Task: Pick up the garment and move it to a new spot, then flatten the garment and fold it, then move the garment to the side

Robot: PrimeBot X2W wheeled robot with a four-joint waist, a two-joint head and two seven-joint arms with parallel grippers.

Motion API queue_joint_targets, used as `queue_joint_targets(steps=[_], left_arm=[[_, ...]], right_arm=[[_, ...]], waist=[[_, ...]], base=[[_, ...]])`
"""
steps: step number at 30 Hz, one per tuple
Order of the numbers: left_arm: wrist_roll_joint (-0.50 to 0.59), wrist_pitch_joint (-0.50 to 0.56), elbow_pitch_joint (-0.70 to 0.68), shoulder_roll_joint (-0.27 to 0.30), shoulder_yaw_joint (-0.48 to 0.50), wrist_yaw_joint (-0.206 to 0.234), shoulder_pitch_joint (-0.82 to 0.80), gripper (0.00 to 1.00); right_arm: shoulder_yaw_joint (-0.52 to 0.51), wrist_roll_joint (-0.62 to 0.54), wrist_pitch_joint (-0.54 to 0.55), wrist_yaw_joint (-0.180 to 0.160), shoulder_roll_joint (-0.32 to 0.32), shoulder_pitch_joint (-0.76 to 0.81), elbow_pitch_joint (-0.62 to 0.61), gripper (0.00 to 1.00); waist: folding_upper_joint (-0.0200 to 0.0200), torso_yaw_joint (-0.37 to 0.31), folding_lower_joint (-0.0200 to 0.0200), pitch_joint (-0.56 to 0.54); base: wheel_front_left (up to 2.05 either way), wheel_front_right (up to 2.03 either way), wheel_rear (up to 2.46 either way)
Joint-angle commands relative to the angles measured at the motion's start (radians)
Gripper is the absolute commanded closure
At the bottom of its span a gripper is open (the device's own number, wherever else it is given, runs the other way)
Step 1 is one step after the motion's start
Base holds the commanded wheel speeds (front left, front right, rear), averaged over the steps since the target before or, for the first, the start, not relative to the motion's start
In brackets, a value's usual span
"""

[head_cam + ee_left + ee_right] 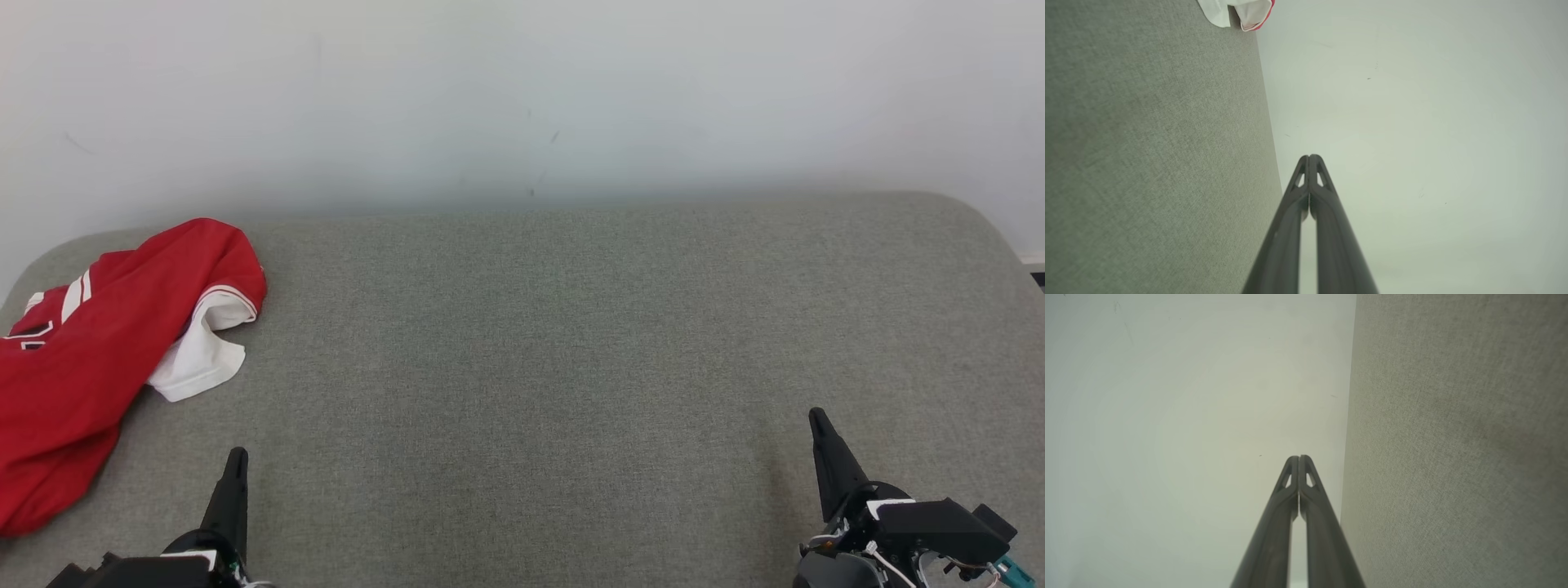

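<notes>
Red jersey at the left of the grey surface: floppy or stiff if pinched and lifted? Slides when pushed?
Likely floppy: the red jersey lies crumpled in soft folds, so it should drape from a single pinch. Probably light, since the fabric looks thin. Pushed on the textured grey surface, it would likely bunch, not slide.

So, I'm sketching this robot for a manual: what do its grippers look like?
The left gripper and right gripper each have two long, dark fingers tapering to a rounded tip, with small triangular cut-outs just below it. Behind the right one is a blocky black housing with a white patch, thin white cables and a teal part.
</notes>
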Motion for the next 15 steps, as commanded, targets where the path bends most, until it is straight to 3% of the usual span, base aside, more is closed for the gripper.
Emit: queue_joint_targets(steps=[1, 15], left_arm=[[-0.005, -0.002, 0.000, -0.001, 0.002, -0.001, -0.009, 1.00], [-0.005, -0.002, 0.000, -0.001, 0.001, -0.001, -0.009, 1.00]], right_arm=[[0.000, 0.001, 0.001, -0.002, 0.004, -0.004, 0.000, 1.00], [0.000, 0.001, 0.001, -0.002, 0.004, -0.004, 0.000, 1.00]], waist=[[0.0000, 0.000, 0.0000, 0.000], [0.0000, 0.000, 0.0000, 0.000]], base=[[0.00, 0.00, 0.00], [0.00, 0.00, 0.00]])
